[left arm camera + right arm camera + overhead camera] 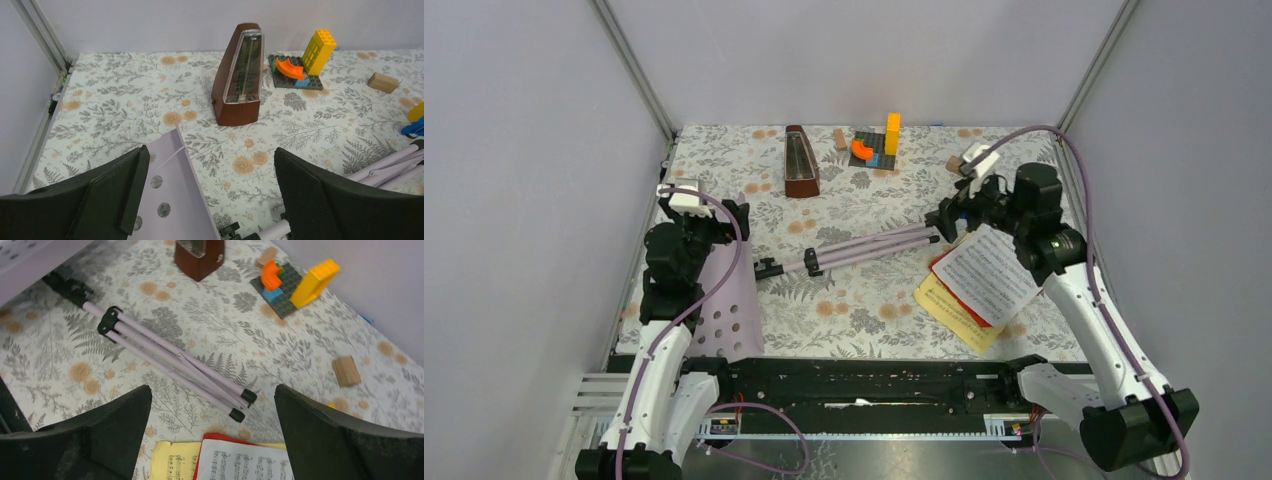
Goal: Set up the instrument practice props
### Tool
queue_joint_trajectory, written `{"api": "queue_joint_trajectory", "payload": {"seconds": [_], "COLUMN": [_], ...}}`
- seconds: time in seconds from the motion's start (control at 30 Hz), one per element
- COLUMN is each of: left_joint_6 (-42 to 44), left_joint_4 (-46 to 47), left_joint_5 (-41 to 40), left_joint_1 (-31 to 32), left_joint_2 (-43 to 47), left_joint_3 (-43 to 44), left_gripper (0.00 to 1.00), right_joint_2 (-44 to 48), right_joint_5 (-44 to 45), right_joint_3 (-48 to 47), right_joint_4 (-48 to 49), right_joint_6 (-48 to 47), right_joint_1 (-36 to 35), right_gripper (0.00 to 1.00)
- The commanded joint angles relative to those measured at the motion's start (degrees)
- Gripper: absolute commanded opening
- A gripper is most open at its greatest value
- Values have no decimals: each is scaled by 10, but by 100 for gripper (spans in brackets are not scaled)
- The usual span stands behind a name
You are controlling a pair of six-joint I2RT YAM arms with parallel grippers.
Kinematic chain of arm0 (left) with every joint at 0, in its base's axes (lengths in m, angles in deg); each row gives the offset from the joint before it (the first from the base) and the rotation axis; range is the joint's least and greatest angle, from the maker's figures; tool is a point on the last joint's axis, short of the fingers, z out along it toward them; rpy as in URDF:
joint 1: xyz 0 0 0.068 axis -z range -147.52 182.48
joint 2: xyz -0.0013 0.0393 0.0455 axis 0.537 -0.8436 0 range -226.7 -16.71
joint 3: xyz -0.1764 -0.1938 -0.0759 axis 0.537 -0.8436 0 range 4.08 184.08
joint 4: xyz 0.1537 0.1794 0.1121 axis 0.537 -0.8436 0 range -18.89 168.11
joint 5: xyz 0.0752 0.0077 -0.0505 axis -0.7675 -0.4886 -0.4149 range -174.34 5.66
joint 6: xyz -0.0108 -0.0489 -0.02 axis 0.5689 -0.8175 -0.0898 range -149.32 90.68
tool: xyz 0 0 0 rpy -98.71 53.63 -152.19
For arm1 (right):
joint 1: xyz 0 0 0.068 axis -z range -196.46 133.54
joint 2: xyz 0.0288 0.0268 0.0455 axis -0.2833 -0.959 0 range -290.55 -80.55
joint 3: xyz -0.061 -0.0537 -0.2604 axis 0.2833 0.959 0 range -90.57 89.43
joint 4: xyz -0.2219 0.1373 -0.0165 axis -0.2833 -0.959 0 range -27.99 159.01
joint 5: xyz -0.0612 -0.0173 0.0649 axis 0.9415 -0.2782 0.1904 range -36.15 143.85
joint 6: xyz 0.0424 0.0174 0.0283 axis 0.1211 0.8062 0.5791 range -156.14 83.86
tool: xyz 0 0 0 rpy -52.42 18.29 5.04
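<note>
The pale pink perforated panel [729, 310] lies at the near left; its upper corner shows in the left wrist view [172, 190]. The lilac folded tripod [854, 250] lies across the middle, its black-capped feet to the right [242, 405]. White, red and yellow sheet-music pages [979, 280] are stacked at the right and show in the right wrist view [235, 460]. My left gripper [724, 225] is open and empty above the panel's far corner. My right gripper [954, 215] is open and empty above the tripod's feet and the pages.
A brown metronome [800, 162] stands at the back centre. Orange-yellow toy blocks on a dark base [876, 145] sit to its right. Small wooden blocks [840, 138] [953, 163] lie near the back. Metal frame posts rise at both back corners.
</note>
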Motion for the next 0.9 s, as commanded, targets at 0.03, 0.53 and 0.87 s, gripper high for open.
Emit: {"api": "queue_joint_trajectory", "payload": {"seconds": [0.03,0.53,0.87], "left_joint_6": [-15,19,5], "left_joint_4": [-12,-194,-245], "left_joint_5": [-10,-56,4], "left_joint_1": [-3,-45,-159], "left_joint_2": [-14,-94,-122], "left_joint_3": [21,105,128], "left_gripper": [99,99,99], "right_joint_2": [-72,-354,-545], "right_joint_5": [46,54,21], "right_joint_3": [-69,-219,-410], "right_joint_4": [-90,-57,-6], "right_joint_6": [-130,30,266], "right_joint_1": [-97,-281,-367], "right_gripper": [100,100,100]}}
